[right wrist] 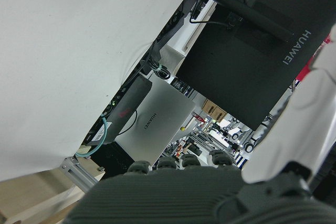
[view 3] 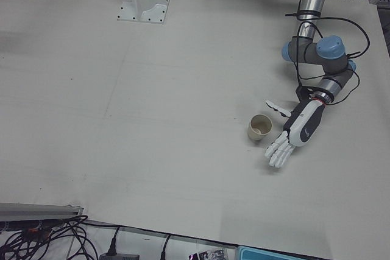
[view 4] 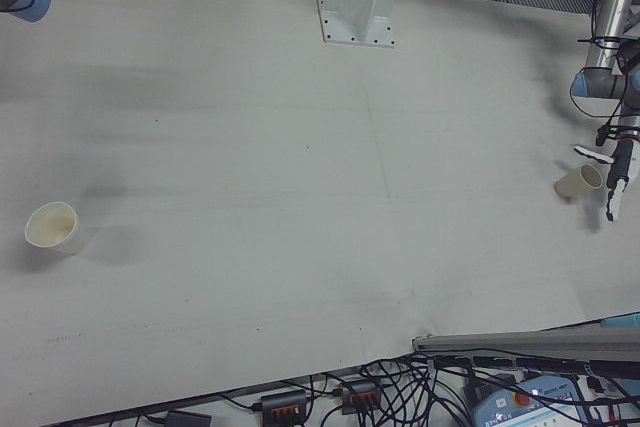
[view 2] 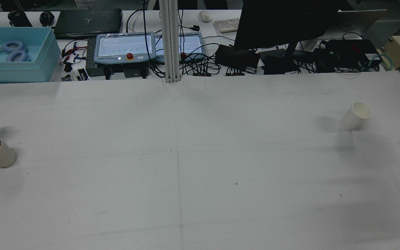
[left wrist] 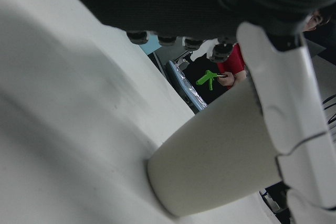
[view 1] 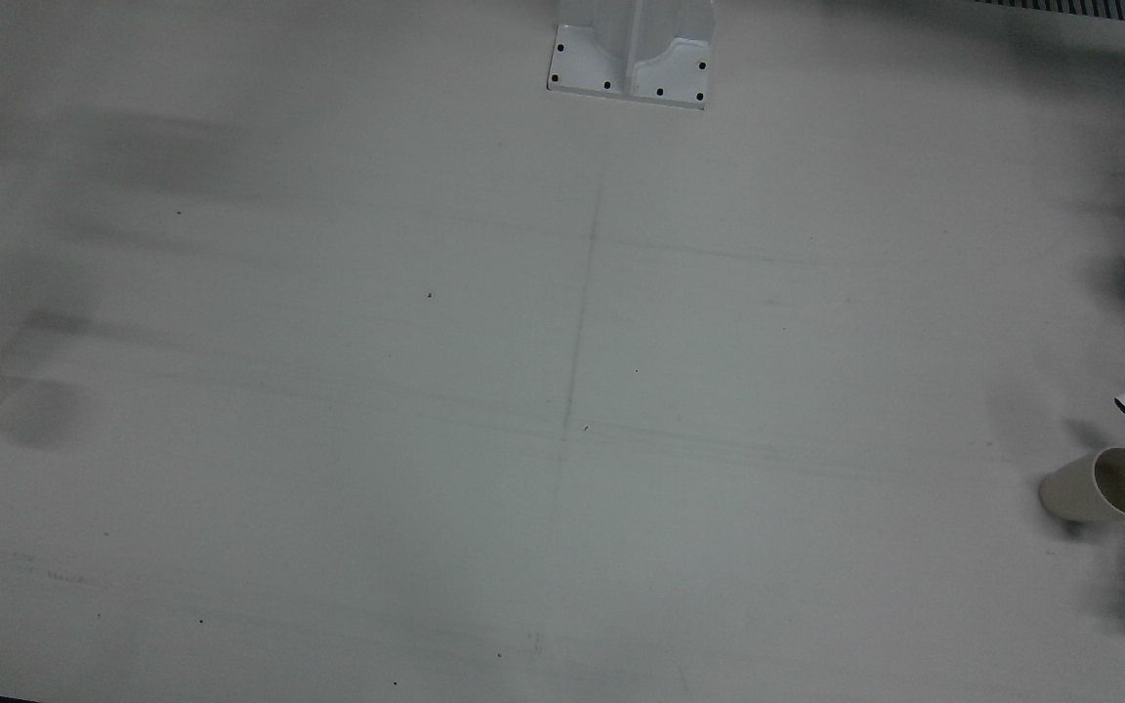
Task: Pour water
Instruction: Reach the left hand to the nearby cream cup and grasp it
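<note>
Beige tapered paper cup (view 3: pixel 260 128) stands upright on the white bench (view 3: pixel 152 120), near the edge before the robot's left arm, and the left hand (view 3: pixel 292 135) lies just beside it with its fingers (view 3: pixel 277 154) stretched out flat and spread, holding nothing. One finger (view 3: pixel 278 109) reaches out on the far side of the cup, so the cup sits in the wide fork of the hand; in the left hand view a white finger (left wrist: pixel 286 114) seems to rest against the rim, though the angle is too close to be sure of contact. A second, whiter paper cup (view 4: pixel 52 226) stands well apart on the other half of the bench. The right hand (right wrist: pixel 294 129) shows only in its own camera, as a sliver of white finger, and it is spread open. The risk from here, as I judge it, is a light cup tipping or sliding away if the fingers close unevenly, or crumpling under too firm a squeeze and spilling whatever it holds before it gets to the other cup.
</note>
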You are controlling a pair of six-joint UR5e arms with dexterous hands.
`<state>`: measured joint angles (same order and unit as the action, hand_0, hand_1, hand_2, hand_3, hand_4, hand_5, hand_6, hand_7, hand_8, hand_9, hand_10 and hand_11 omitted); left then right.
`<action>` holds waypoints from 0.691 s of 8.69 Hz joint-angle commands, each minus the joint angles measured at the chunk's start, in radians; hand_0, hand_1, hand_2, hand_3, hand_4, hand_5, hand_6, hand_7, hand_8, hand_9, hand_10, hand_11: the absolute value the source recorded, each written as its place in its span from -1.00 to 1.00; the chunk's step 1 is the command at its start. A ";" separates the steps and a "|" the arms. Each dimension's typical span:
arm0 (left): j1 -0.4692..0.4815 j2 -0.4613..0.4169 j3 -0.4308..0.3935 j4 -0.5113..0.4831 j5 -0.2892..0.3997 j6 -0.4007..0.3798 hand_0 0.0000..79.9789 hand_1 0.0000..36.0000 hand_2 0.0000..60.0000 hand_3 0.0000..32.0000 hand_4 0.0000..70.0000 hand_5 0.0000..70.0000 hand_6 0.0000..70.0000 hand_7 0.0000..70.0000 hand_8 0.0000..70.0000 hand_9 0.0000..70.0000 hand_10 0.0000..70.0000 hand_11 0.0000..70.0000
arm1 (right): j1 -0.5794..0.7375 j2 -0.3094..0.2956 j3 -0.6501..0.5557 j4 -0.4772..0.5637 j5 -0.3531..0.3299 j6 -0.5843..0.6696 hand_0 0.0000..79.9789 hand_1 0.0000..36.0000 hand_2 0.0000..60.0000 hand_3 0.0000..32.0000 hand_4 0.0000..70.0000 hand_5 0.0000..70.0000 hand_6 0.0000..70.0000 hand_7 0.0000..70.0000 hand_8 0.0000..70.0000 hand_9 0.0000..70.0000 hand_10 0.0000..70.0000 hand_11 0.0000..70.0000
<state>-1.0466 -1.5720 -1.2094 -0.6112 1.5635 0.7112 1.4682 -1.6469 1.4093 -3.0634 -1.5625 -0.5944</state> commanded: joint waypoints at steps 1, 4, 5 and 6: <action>0.069 -0.019 -0.001 0.014 -0.063 -0.001 0.40 -0.61 -1.00 -1.00 -0.59 -1.00 -1.00 -0.93 -1.00 -1.00 -0.99 -0.92 | 0.007 -0.004 -0.003 0.002 0.001 0.004 0.10 -0.71 -1.00 -1.00 -0.93 -0.98 -1.00 -0.93 -0.96 -0.99 -1.00 -1.00; 0.071 -0.051 -0.001 0.036 -0.066 -0.004 0.39 -0.62 -1.00 -1.00 -0.52 -1.00 -1.00 -0.91 -1.00 -1.00 -0.97 -0.91 | 0.027 -0.007 -0.003 0.002 -0.002 0.005 0.10 -0.71 -1.00 -1.00 -0.94 -0.98 -1.00 -0.95 -0.96 -0.99 -1.00 -1.00; 0.071 -0.054 -0.002 0.037 -0.068 -0.006 0.40 -0.62 -1.00 -1.00 -0.47 -1.00 -1.00 -0.90 -1.00 -1.00 -0.97 -0.91 | 0.032 -0.011 -0.003 0.002 -0.002 0.005 0.10 -0.71 -1.00 -1.00 -0.95 -0.98 -1.00 -0.95 -0.96 -0.99 -1.00 -1.00; 0.069 -0.059 -0.002 0.039 -0.066 -0.010 0.40 -0.65 -1.00 -1.00 -0.39 -0.87 -1.00 -0.89 -1.00 -1.00 -0.96 -0.90 | 0.035 -0.011 -0.004 0.003 -0.002 0.005 0.09 -0.71 -1.00 -1.00 -0.95 -0.99 -1.00 -0.97 -0.97 -0.99 -1.00 -1.00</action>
<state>-0.9766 -1.6187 -1.2109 -0.5786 1.4976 0.7077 1.4942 -1.6541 1.4067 -3.0618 -1.5640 -0.5892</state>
